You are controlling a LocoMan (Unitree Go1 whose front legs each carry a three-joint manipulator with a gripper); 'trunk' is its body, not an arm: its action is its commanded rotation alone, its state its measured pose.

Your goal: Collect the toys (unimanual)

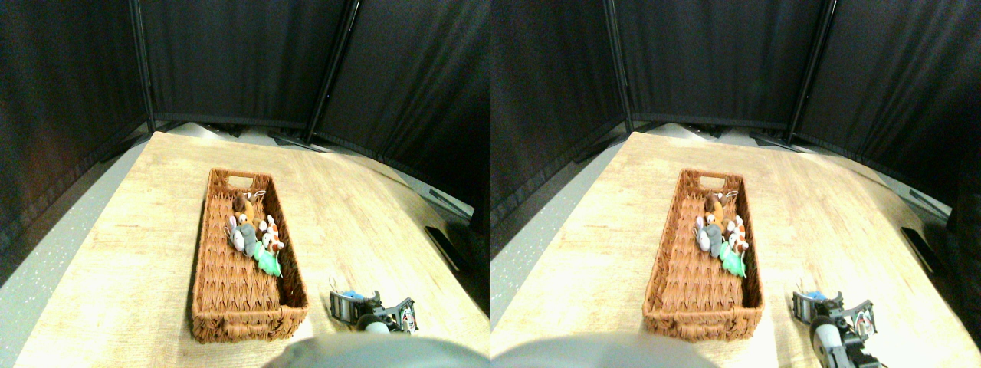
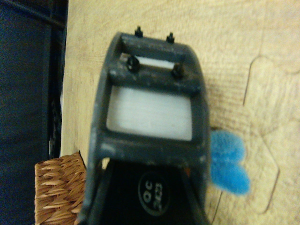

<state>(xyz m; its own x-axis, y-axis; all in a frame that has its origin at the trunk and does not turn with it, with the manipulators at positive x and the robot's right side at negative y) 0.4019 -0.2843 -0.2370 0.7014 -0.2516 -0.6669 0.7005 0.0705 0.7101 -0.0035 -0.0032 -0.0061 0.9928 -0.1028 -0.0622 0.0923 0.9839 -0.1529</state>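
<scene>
- Reaching low over the table [image 1: 368, 215], the right gripper [image 1: 354, 300] sits right at the blue toy [image 1: 352, 294], which lies on the wood just past the basket's near right corner.
- From the wrist view, the blue toy [image 2: 227, 164] pokes out from beside the dark jaw frame [image 2: 150, 122], so only part of it shows; I cannot tell whether the jaws are open, closed, or already pinching the plush.
- If the grasp catches only a soft edge or the thin string loop, I would expect the toy to slip free during the lift.
- Pressing down too hard could drag the jaw tips across the wood and push the toy away from the tool rather than into it.
- The wicker basket [image 1: 201, 268] stands just beside the gripper; a swing toward it that stays low risks clipping the basket's wall [image 2: 58, 190] and shoving it along the table.
- The other toys — green [image 1: 269, 263], grey [image 1: 247, 239], orange-white [image 1: 271, 234] and brown [image 1: 245, 205] — already lie together in the basket, farther from the tool, along its right wall.
- A drop at the near end should land on bare wicker; releasing too early would likely leave the blue one on the rim or outside.
</scene>
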